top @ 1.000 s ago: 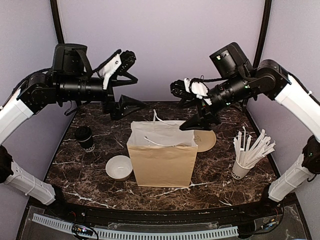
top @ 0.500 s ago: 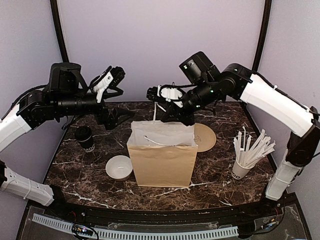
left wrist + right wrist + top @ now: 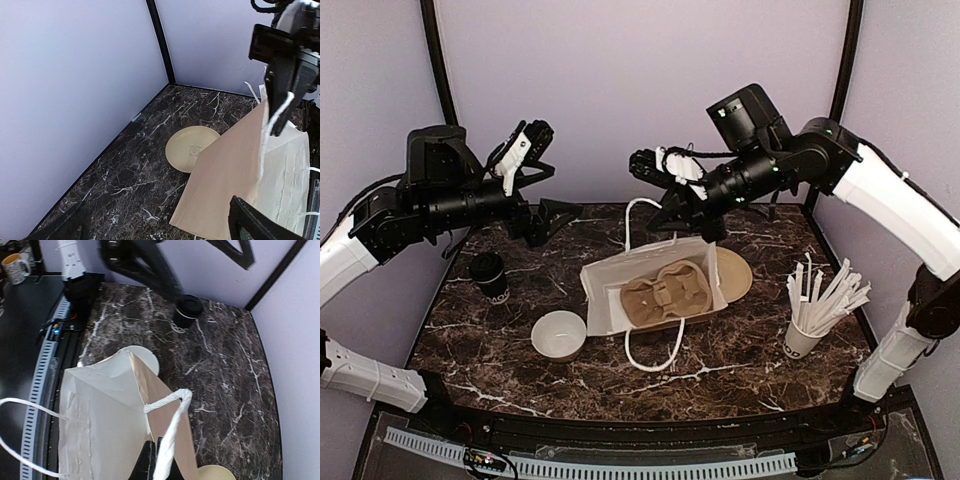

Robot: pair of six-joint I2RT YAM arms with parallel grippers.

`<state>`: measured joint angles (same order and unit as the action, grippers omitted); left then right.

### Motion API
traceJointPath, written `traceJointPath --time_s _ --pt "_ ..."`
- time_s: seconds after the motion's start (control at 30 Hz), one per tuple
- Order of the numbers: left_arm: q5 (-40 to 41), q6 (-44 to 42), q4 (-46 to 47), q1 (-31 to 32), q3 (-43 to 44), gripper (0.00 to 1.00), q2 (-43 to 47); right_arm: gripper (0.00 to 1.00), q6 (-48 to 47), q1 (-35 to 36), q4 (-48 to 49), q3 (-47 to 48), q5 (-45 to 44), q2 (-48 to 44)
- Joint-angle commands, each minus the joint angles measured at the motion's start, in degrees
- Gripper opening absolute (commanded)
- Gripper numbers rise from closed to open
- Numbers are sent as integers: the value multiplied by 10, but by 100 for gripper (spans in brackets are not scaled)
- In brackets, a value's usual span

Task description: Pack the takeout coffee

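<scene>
The takeout coffee, a black cup with a black lid on, stands at the table's left, apart from both grippers; it also shows in the right wrist view. A brown paper bag sits mid-table, tipped so that its mouth faces the overhead camera. A cardboard cup carrier lies inside it. My right gripper is shut on the bag's rear white handle and holds it up. My left gripper hangs open in the air left of the bag, holding nothing.
A white bowl sits by the bag's front left corner. A beige plate lies against the bag's right side. A white cup of straws stands at the right. The bag's front handle sticks out above the table.
My right gripper has closed on the bag's rear handle and pulled it up and back, tipping the bag so that the carrier inside shows. My left arm has drawn back a little to the left.
</scene>
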<state>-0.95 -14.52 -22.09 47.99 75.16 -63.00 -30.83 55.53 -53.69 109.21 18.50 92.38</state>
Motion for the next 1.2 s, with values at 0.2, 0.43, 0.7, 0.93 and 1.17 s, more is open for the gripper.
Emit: traceJointPath --time_s 0.2,0.43,0.7,0.93,1.17 --pt "34 -11 41 -2 13 98 -5 0 -60 52 -105 -60 205 -72" --pt "23 -5 48 -3 18 98 -7 0 -90 74 -159 -89 225 -68" --pt "-18 0 42 -2 22 98 -12 0 -63 55 -100 -87 167 -80" --pt "-240 -26 14 2 -10 82 24 0 -50 -17 -56 -84 140 -65" --pt "-266 -67 -26 78 -70 88 41 0 -46 -44 -55 -87 145 -48"
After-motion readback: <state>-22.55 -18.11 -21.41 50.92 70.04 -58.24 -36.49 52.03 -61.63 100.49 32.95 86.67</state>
